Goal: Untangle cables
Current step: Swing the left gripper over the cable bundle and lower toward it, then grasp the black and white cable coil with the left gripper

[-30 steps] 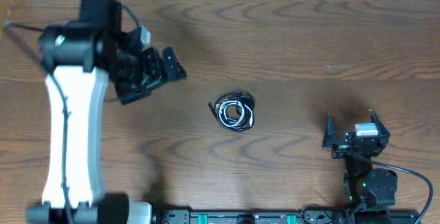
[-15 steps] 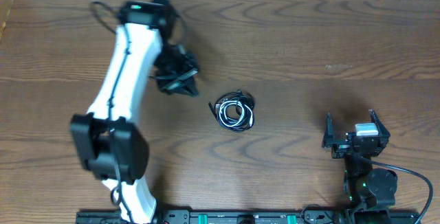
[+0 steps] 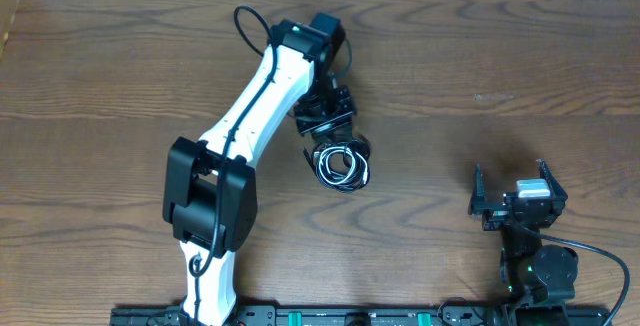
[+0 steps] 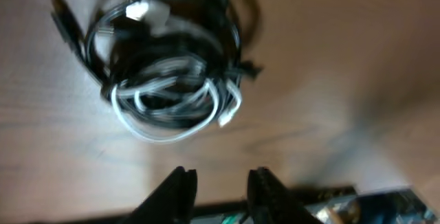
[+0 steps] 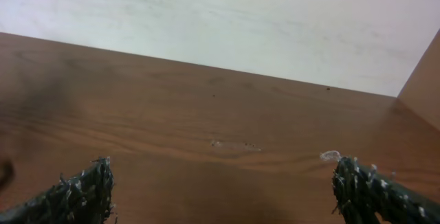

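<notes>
**Left arm poised above a coil not yet touched**

The wooden table (image 3: 500,66) carries one small bundle near its centre. The left arm (image 3: 250,101) reaches across from the 7 o'clock edge, and the left gripper (image 4: 221,176) hangs just at 11 o'clock of the cables (image 3: 342,162), its fingers slightly parted and holding nothing. The right gripper (image 5: 220,183) sits parked at 4 o'clock, well apart from the bundle, jaws spread wide and empty.

The cables lie coiled together, black cords (image 4: 96,59) looped round the white cord (image 4: 172,124), with some plug ends sticking out.

The risk, as I judge it, is that so narrow an opening, closing on the dense middle, catches several loops at once and drags the whole knot instead of freeing one strand. A plug end may also snag.

A second ago the left arm stood far off at 9 o'clock. It has since swung in. The bundle and the right arm have not moved.
</notes>
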Robot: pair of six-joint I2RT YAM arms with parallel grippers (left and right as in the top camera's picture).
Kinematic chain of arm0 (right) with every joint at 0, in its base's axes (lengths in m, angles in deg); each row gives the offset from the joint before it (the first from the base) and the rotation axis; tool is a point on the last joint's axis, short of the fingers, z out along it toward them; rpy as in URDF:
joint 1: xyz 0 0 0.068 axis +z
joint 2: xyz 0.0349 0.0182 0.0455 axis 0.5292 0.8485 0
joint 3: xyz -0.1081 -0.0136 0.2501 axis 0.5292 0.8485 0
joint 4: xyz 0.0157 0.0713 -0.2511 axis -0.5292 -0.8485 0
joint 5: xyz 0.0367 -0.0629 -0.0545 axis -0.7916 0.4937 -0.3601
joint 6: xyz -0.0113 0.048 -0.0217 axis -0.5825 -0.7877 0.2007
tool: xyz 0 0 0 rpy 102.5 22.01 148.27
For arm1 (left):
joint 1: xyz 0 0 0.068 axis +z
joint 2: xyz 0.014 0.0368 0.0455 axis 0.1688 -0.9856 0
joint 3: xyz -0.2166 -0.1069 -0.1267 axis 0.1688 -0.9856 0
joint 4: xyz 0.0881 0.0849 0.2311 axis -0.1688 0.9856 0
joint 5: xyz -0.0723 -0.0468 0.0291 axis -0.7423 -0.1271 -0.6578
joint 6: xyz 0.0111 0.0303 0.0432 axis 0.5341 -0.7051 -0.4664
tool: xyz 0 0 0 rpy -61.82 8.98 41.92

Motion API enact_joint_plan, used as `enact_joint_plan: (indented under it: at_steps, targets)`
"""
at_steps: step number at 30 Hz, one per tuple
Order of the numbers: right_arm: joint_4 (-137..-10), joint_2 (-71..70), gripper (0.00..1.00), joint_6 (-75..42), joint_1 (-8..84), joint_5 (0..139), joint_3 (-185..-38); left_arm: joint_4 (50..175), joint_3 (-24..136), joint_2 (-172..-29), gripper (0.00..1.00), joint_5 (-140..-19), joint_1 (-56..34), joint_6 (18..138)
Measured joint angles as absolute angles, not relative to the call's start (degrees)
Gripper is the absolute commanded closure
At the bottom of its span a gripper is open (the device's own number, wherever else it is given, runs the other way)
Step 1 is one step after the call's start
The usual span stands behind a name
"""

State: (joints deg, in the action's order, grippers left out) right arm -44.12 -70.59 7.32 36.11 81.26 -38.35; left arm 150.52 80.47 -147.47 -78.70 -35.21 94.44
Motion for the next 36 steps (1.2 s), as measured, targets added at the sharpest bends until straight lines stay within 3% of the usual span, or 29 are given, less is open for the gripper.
enact_joint_plan:
  at_steps: [2,4,5,15,29,30,36]
  targets:
    - [-44.12,-70.59,0.01,7.32,36.11,81.26,-38.35,149.23,80.47,-147.47,0.56,-76.75,-35.48,97.37]
    - [-44.14,-70.59,0.01,7.32,36.11,81.24,-38.35,149.12,80.47,-147.47,0.34,-74.02,-35.91,100.24]
    - [-44.12,-70.59,0.01,7.32,36.11,81.24,-38.35,149.12,80.47,-147.47,0.3,-72.51,-36.18,101.74]
    - [-44.12,-70.59,0.01,7.32,36.11,81.26,-38.35,148.95,80.47,-147.47,0.27,-61.41,-40.66,113.72]
    - [-44.12,-70.59,0.01,7.32,36.11,81.26,-38.35,147.29,78.07,-147.54,0.26,-55.61,-44.7,119.36]
    - [-44.12,-70.59,0.01,7.32,36.11,81.26,-38.35,147.31,77.74,-147.54,0.16,-55.42,-44.7,119.53]
    - [-44.12,-70.59,0.01,7.32,36.11,81.26,-38.35,147.77,76.78,-147.56,0.16,-53.41,-43.98,118.86]
